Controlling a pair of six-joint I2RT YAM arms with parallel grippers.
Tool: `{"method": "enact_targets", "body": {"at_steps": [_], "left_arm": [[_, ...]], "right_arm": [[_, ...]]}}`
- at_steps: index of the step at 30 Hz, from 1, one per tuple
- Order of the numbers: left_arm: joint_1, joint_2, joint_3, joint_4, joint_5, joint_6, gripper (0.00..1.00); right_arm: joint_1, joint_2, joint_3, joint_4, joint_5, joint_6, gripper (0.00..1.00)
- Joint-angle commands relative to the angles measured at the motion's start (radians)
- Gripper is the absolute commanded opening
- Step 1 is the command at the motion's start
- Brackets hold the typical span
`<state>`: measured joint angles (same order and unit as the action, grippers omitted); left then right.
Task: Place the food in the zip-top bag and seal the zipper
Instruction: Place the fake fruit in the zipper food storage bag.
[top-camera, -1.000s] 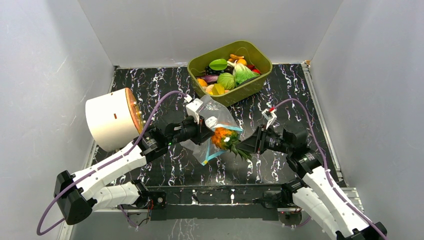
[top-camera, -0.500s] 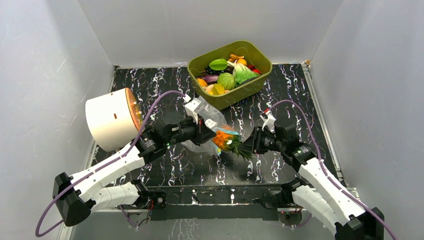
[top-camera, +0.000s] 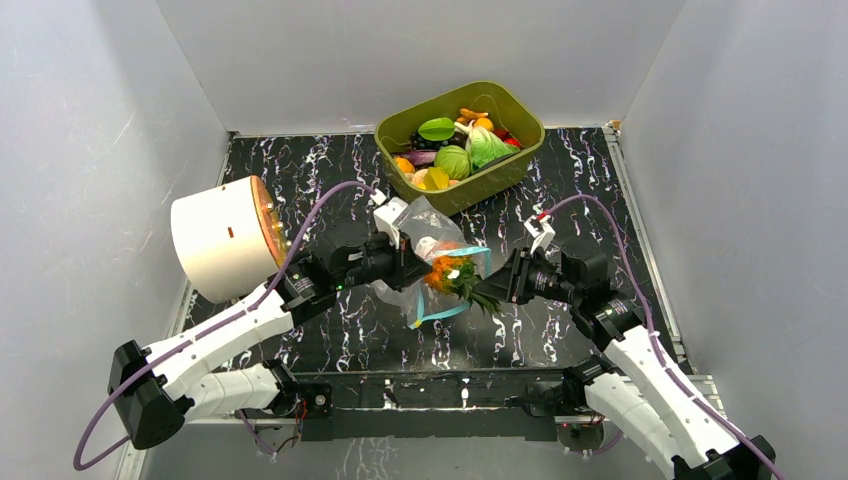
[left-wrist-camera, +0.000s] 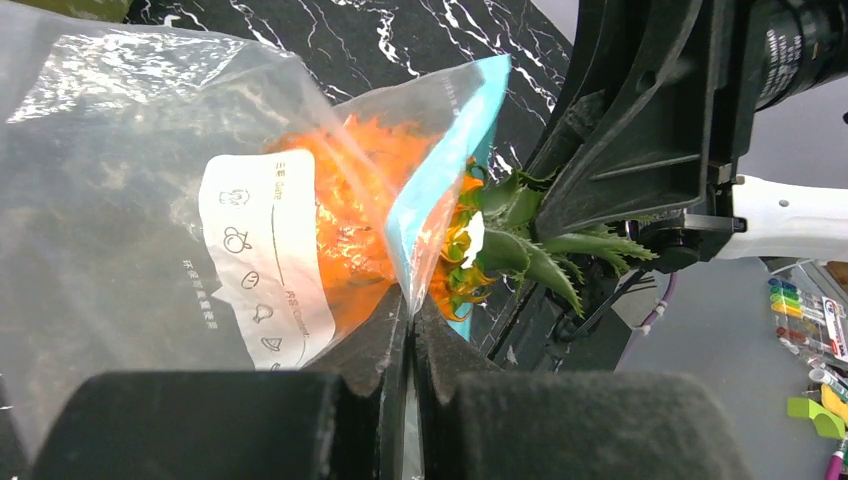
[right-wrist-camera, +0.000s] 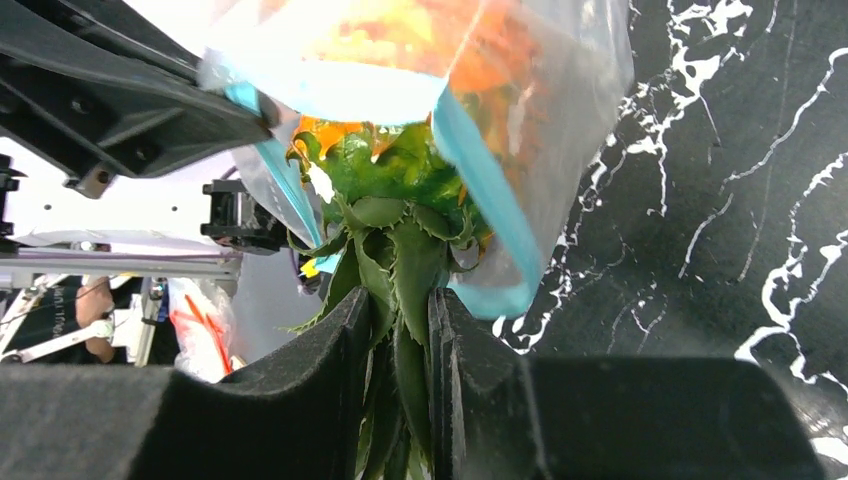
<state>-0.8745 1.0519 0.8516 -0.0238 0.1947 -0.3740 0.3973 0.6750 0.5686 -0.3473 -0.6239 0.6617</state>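
Note:
The clear zip-top bag hangs above the table, and my left gripper is shut on its rim. In the left wrist view the left gripper pinches the film just below the light-blue zipper. An orange pineapple lies in the bag's open mouth: its orange body is inside and its green leaves stick out. My right gripper is shut on those leaves, which run between its jaws in the right wrist view. The zipper loops around the fruit.
An olive-green tub with several more toy fruits and vegetables stands at the back of the black marbled table. A white cylinder sits at the left. Grey walls close in on three sides.
My right gripper has barely moved, and the pineapple's orange body still sits in the bag's mouth. The left gripper keeps its hold on the bag.

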Motion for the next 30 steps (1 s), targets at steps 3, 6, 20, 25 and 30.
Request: {"method": "enact_targets", "body": {"at_steps": [3,6,20,25,30], "left_arm": [[-0.006,0.021,0.042,0.030,0.056,0.004,0.00],[-0.005,0.024,0.044,0.042,0.080,-0.007,0.00],[-0.006,0.010,0.033,0.155,0.175,-0.080,0.00],[-0.006,0.020,0.013,0.162,0.169,-0.057,0.00],[-0.006,0.056,0.033,0.165,0.169,-0.032,0.00]], "right_arm": [[-0.001,0.002,0.036,0.196,-0.002,0.074,0.15],[0.000,0.016,0.033,0.209,0.048,0.087,0.15],[0.033,0.067,-0.006,0.282,0.184,0.138,0.15],[0.053,0.091,0.004,0.293,0.176,0.150,0.15],[0.094,0.119,0.022,0.313,0.148,0.140,0.16]]}}
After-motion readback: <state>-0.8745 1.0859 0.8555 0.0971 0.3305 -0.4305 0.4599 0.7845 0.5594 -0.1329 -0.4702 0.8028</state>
